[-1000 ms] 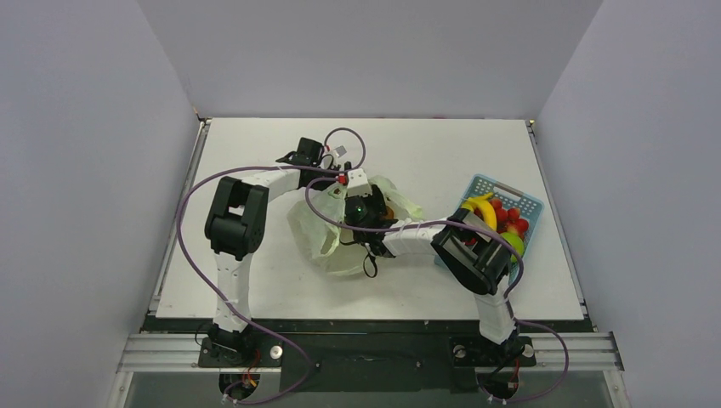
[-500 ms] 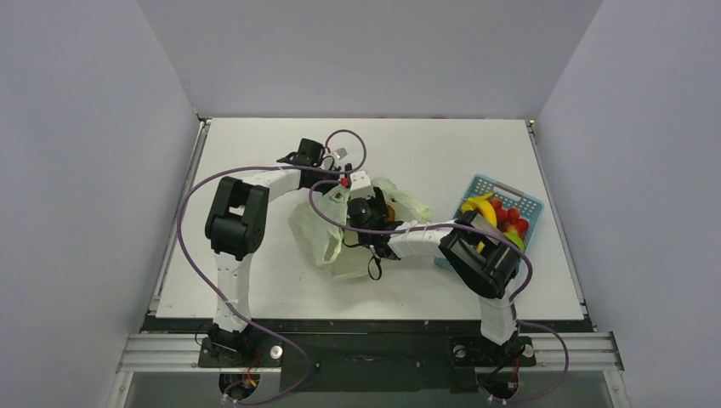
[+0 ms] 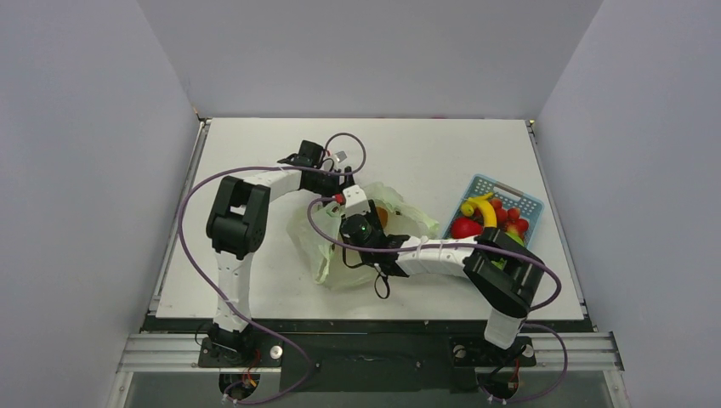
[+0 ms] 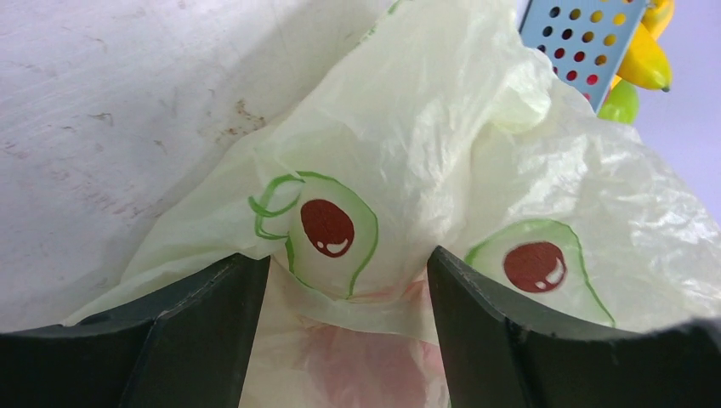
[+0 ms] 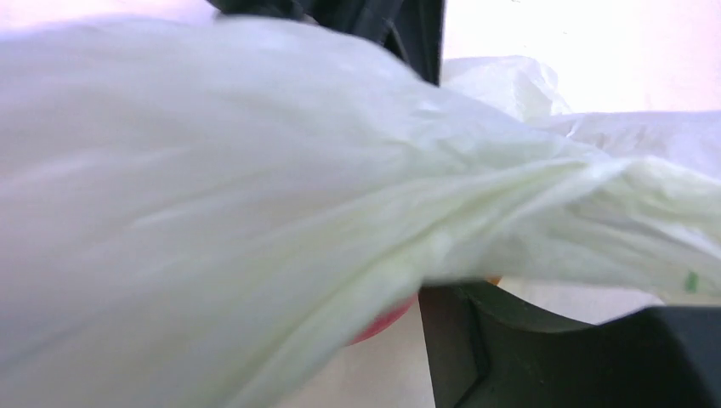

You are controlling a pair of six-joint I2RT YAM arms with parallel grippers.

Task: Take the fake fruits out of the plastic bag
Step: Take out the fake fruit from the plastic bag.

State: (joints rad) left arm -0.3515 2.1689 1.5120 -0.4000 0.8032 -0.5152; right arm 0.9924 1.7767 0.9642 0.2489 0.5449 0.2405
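Observation:
The pale yellow-green plastic bag (image 3: 400, 223) lies crumpled mid-table, printed with avocado pictures (image 4: 327, 228). My left gripper (image 3: 343, 187) is at its far edge. In the left wrist view its fingers (image 4: 212, 314) stand wide apart with bag film and a pinkish shape between them (image 4: 349, 276). My right gripper (image 3: 367, 223) reaches into the bag from the right side. Film covers most of the right wrist view, leaving one finger (image 5: 476, 340) and a red fruit edge (image 5: 387, 319) visible. An orange fruit (image 3: 384, 217) shows inside the bag.
A blue lattice basket (image 3: 513, 189) at the right holds a banana (image 3: 485, 208), a red fruit (image 3: 463, 228) and strawberries (image 3: 512, 218). It also shows in the left wrist view, basket (image 4: 578, 34) behind the bag. My right arm's elbow (image 3: 506, 276) sits just near it.
My right wrist has drawn toward the near edge and its elbow has swung right, uncovering the basket. The bag has shifted with it. My left gripper moved slightly nearer.

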